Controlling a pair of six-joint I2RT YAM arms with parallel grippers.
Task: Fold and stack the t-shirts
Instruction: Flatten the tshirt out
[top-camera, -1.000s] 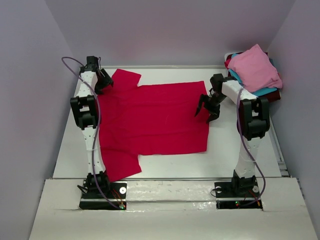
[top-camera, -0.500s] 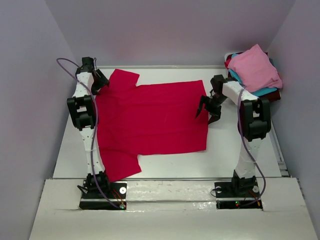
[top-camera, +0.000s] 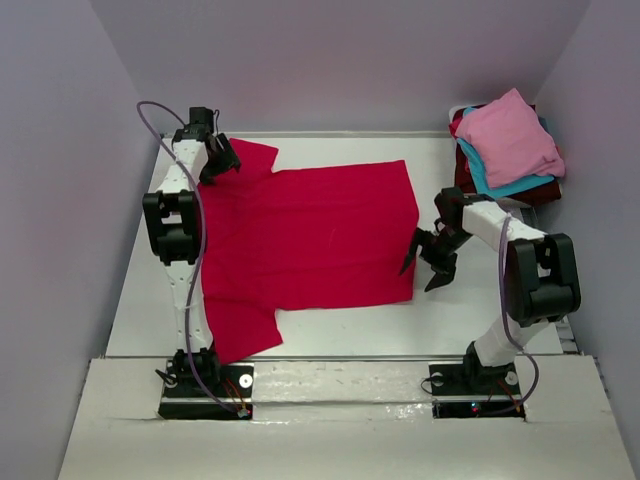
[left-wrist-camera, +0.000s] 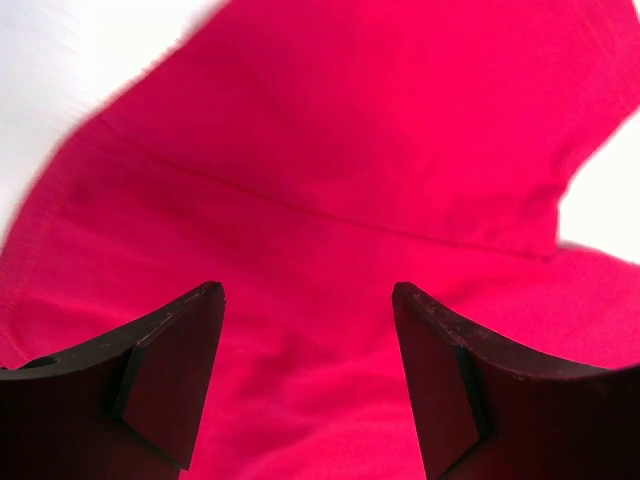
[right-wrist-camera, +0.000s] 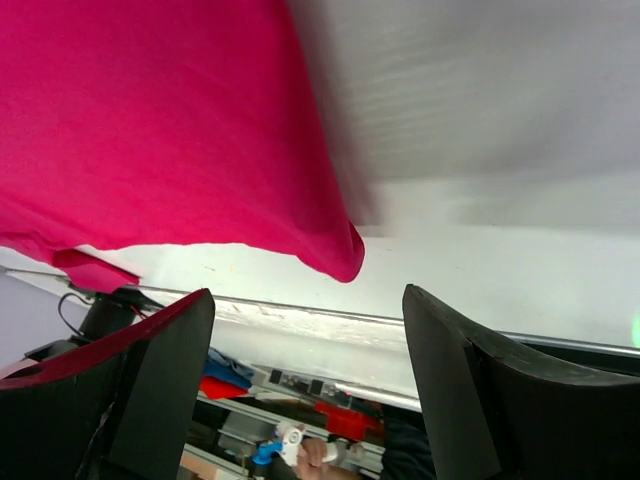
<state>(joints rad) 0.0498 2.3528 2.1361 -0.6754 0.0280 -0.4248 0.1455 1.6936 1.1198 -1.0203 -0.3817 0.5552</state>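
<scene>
Spread t-shirt (top-camera: 310, 235): plain crimson red, no print. Stack: pink shirt (top-camera: 510, 135), teal shirt (top-camera: 495, 188), bottom shirt (top-camera: 461, 172) probably dark maroon, though it's mostly covered. Tabletop (top-camera: 480, 300) plain white.

One t-shirt (top-camera: 310, 240) lies spread flat on the table (top-camera: 480, 300), toward its left edge, with one sleeve at the far left corner. The other t-shirts (top-camera: 505, 145) are stacked at the far right corner. The left gripper (top-camera: 222, 168) hangs over the far sleeve, and the right gripper (top-camera: 425, 272) is just beside the hem.
</scene>
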